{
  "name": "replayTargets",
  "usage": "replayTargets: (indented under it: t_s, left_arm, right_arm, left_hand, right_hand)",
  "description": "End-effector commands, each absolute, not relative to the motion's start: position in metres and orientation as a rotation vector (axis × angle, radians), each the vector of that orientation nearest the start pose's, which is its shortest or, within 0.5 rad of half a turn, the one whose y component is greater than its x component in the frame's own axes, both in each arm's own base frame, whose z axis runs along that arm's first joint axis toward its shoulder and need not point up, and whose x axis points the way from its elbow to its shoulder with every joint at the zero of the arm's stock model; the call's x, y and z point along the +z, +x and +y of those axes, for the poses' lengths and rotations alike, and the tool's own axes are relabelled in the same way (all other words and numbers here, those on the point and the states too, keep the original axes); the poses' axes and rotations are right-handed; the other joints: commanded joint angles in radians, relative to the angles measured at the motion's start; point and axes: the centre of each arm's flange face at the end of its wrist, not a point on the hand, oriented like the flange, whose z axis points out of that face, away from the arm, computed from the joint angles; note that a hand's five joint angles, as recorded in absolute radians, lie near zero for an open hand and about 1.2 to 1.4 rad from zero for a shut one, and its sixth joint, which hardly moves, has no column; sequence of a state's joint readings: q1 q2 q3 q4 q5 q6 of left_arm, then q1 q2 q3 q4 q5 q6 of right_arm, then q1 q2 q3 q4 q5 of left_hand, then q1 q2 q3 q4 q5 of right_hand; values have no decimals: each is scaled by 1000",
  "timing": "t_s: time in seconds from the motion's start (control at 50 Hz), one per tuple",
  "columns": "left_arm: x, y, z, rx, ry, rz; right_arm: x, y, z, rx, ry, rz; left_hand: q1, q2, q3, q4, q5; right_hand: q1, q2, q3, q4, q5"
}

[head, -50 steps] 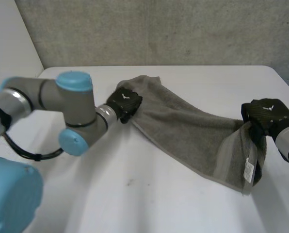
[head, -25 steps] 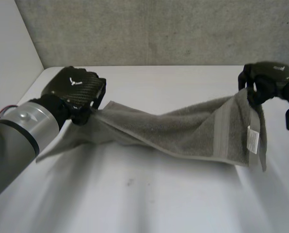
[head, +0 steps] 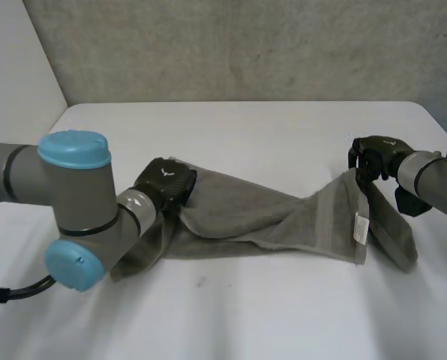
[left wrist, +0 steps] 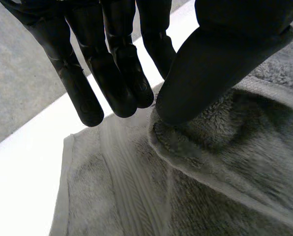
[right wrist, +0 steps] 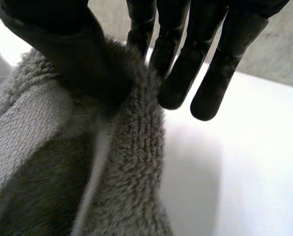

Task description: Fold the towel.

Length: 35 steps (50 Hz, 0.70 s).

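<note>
The grey towel (head: 261, 217) lies stretched across the white table (head: 238, 315) between my two hands, sagging onto the surface in the middle. My left hand (head: 167, 182) holds its left end: in the left wrist view the thumb (left wrist: 220, 54) presses a fold of towel (left wrist: 225, 162) against the fingers (left wrist: 112, 73). My right hand (head: 377, 156) holds the right end lifted just off the table, and the cloth hangs down from it. In the right wrist view the thumb (right wrist: 82, 54) pinches the towel (right wrist: 48, 162) edge towards the fingers (right wrist: 186, 64). A white label (head: 361, 227) hangs near that end.
A grey wall (head: 246, 45) rises behind the table's far edge. Bare table surface spreads in front of the towel and beyond it. My left arm with its light-blue caps (head: 73, 154) crosses the table's left side.
The right hand has come down towards the table with the towel. The left hand has moved right, the right hand has dropped and come inward, and the towel now sags onto the surface.
</note>
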<state>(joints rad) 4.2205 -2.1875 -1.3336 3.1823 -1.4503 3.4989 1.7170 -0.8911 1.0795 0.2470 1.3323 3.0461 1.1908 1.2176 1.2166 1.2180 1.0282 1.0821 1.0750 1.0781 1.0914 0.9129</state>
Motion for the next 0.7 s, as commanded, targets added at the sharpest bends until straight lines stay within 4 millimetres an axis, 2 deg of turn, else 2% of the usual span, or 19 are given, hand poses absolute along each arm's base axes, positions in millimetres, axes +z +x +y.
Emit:
replayTargets:
  t_s: [0.02,0.12,0.16,0.18,0.22,0.24,0.26,0.28,0.32,0.34,0.38,0.4,0.42,0.44,0.48,0.5,0.54,0.6,0.7]
  left_arm:
    - [163,-322,-303,-2004,1147,2340]
    - [159,-317,-302,-1967,1097,2353]
    - [157,-315,-300,-1950,1100,2364]
    - [154,-313,-297,-1934,1104,2375]
    - [151,-312,-294,-1920,1110,2384]
    - [151,-312,-294,-1920,1110,2384]
    - [151,-311,-293,-1913,1108,2387]
    - [152,-310,-292,-1910,1108,2389]
    - [152,-309,-290,-1908,1109,2390]
    - [153,-309,-288,-1907,1111,2391]
    - [154,-308,-288,-1909,1107,2392]
    - [155,-307,-287,-1912,1104,2389]
    - [155,-307,-287,-1912,1104,2389]
    - [157,-307,-287,-1919,1104,2385]
    - [157,-307,-286,-1921,1102,2384]
    - [159,-307,-286,-1925,1101,2381]
    - [159,-307,-286,-1927,1100,2380]
    - [160,-306,-285,-1926,1099,2379]
    - [161,-306,-285,-1928,1089,2387]
  right_arm:
    - [191,213,-395,-1657,-454,2398]
    - [213,209,-390,-1737,-468,2387]
    - [229,205,-375,-1792,-570,2387]
    - [229,205,-375,-1793,-570,2388]
    - [235,200,-355,-1821,-705,2417]
    - [235,200,-355,-1821,-706,2417]
    - [236,202,-341,-1819,-768,2420]
    - [236,202,-341,-1819,-768,2420]
    - [229,203,-313,-1780,-849,2433]
    - [229,203,-313,-1780,-849,2433]
    - [214,214,-284,-1732,-910,2398]
    - [214,214,-284,-1732,-910,2398]
    - [207,220,-270,-1714,-941,2373]
    - [207,220,-269,-1714,-941,2373]
    - [190,227,-244,-1673,-995,2345]
    - [190,227,-244,-1672,-995,2345]
    - [173,229,-229,-1629,-1025,2345]
    - [159,231,-221,-1598,-1040,2347]
    - [139,235,-224,-1563,-1050,2356]
  left_hand:
    - [205,179,180,178,194]
    - [205,179,180,178,194]
    - [205,179,180,178,194]
    - [205,179,180,178,194]
    - [205,179,180,178,194]
    - [205,179,180,178,194]
    - [205,179,180,178,194]
    - [205,179,180,178,194]
    - [205,179,180,178,194]
    - [205,179,180,178,194]
    - [205,179,180,178,194]
    - [205,179,180,178,194]
    - [205,179,180,178,194]
    - [205,179,180,178,194]
    - [205,179,180,178,194]
    - [205,179,180,178,194]
    - [205,179,180,178,194]
    - [205,179,180,178,194]
    - [205,179,180,178,194]
  right_hand:
    - [-908,-900,-904,-917,-913]
    - [-908,-900,-904,-917,-913]
    - [-908,-900,-904,-917,-913]
    - [-908,-900,-904,-917,-913]
    - [-908,-900,-904,-917,-913]
    - [-908,-900,-904,-917,-913]
    - [-908,-900,-904,-917,-913]
    - [-908,-900,-904,-917,-913]
    - [-819,-812,-815,-828,-824]
    - [-818,-811,-814,-827,-823]
    - [-684,-677,-680,-693,-689]
    - [-683,-676,-679,-692,-688]
    - [-596,-589,-592,-605,-601]
    - [-595,-588,-591,-604,-600]
    - [-545,-538,-541,-554,-550]
    - [-545,-538,-541,-554,-550]
    - [-545,-538,-541,-554,-550]
    - [-565,-558,-561,-575,-571]
    - [-568,-561,-564,-578,-574]
